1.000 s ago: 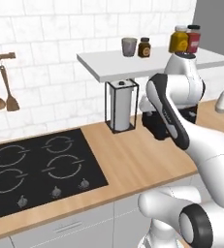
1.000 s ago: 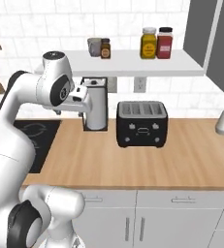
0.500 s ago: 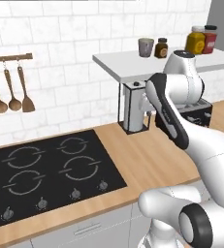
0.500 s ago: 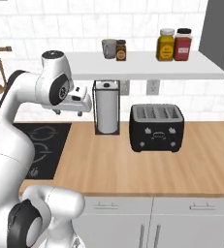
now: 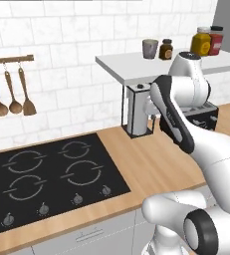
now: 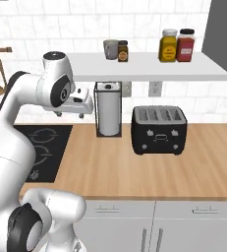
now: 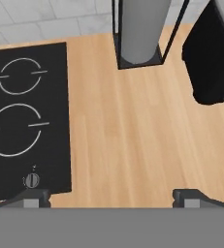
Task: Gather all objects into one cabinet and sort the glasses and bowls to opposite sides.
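The pincer (image 7: 111,197) is hanging wide open over the wooden counter (image 7: 133,145), its 2 fingertips (image 7: 33,198) standing far apart and holding nothing. Below it the black hob (image 7: 26,116) is lying to one side, and the paper towel holder (image 6: 108,108) and black toaster (image 6: 159,129) are standing farther back against the tiled wall. Above them, on the white shelf (image 6: 149,66), a grey mug (image 6: 110,48) is sitting just beside a small brown jar (image 6: 123,50), with the yellow jar (image 6: 168,45) and red jar (image 6: 185,45) standing well apart to the right, by a grey cabinet door (image 6: 223,34).
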